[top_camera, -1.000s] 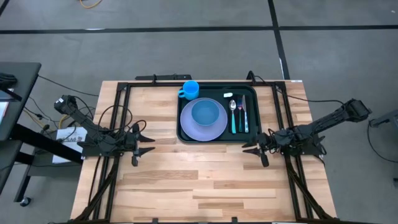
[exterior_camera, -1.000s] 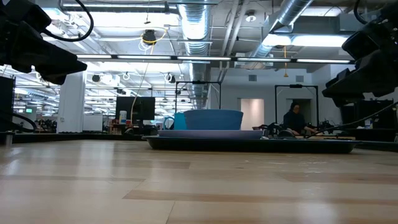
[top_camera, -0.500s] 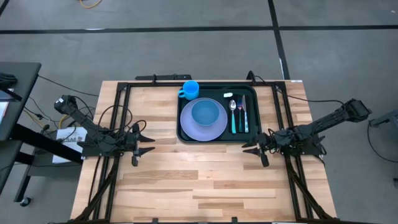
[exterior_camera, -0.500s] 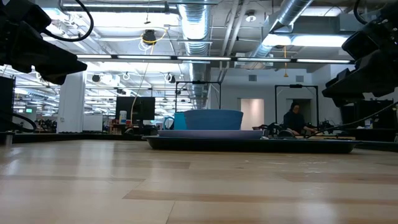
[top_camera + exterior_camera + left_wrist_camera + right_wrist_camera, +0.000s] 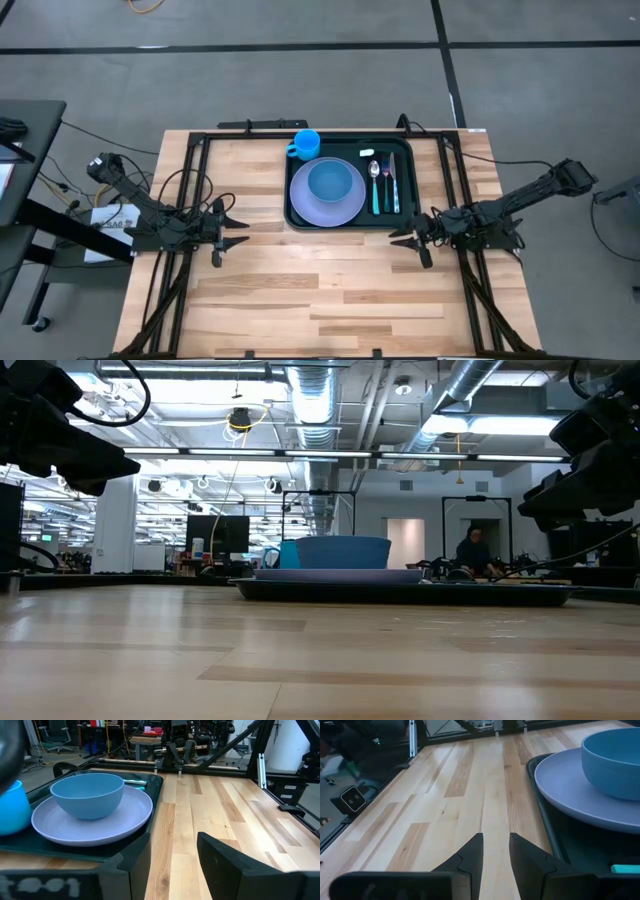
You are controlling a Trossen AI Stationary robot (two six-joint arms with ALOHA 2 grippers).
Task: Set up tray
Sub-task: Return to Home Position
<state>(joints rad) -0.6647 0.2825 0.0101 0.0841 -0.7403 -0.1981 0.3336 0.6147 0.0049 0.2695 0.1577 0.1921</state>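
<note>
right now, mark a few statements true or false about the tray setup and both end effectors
1. The bowl sits on the plate. True.
2. In the high view the cutlery lies left of the plate. False: it lies to its right, inside the tray.
3. The left end effector grips the cup. False: it is open, holds nothing and is off the tray.
4. The right end effector holds nothing. True.

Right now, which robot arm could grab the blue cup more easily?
Left, probably. The cup sits at the tray's left far corner, nearer the left gripper, handle facing that side. The right gripper would have to reach over the plate and bowl. Both are open and empty.
</note>
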